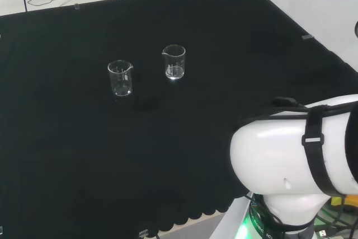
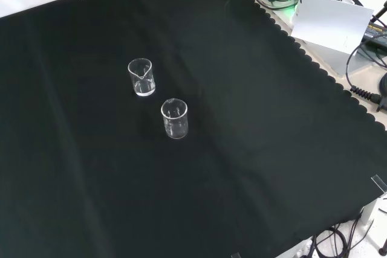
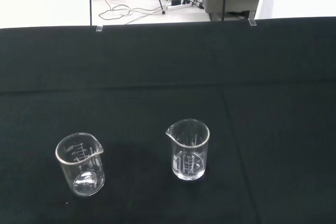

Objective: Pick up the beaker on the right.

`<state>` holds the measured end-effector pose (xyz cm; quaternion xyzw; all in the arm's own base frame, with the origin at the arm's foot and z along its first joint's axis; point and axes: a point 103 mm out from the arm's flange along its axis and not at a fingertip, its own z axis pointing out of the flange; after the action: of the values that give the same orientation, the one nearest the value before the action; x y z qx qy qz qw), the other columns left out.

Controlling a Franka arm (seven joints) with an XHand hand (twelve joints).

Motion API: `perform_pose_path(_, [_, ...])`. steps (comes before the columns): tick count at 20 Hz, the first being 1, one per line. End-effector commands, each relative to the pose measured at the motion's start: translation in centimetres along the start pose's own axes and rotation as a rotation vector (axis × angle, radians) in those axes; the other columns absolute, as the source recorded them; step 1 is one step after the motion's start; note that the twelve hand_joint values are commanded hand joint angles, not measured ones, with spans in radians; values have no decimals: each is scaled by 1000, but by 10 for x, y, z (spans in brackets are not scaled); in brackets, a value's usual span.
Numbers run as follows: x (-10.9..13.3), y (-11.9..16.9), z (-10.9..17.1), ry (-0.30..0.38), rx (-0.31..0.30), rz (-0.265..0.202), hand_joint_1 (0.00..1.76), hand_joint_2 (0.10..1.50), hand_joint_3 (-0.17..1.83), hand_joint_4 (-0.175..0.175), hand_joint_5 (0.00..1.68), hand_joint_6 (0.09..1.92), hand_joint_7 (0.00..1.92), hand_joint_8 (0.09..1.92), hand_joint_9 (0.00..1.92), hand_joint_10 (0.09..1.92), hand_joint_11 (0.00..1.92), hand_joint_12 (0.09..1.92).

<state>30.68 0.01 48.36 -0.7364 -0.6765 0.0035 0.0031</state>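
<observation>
standing upright, right beaker [image 1: 174,62], spout leftward in head view

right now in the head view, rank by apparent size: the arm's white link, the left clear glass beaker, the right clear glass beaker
1. Big white arm link, largest, being nearest the camera.
2. Left clear glass beaker and right clear glass beaker look alike; no ranking.

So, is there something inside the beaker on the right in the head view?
The right beaker holds a little clear liquid at its base, on the black cloth.
</observation>
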Motion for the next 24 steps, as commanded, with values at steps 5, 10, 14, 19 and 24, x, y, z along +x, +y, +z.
perform_pose_path(5, [-1,2,0,-6,-5,6,165,1209,401,-20,312,87,0,460,71,658,0,1163])
perform_pose_path(10, [-2,4,7,-6,5,18,162,1226,372,-20,316,87,0,462,69,657,0,1160])
perform_pose_path(14, [-9,10,21,10,23,40,182,1237,330,-23,326,87,0,470,74,657,0,1159])
perform_pose_path(19, [-24,23,43,40,49,68,200,1236,315,-26,332,87,0,471,78,658,0,1160])
perform_pose_path(24, [-43,53,74,76,73,75,216,1232,307,-27,334,87,0,474,81,659,0,1163])
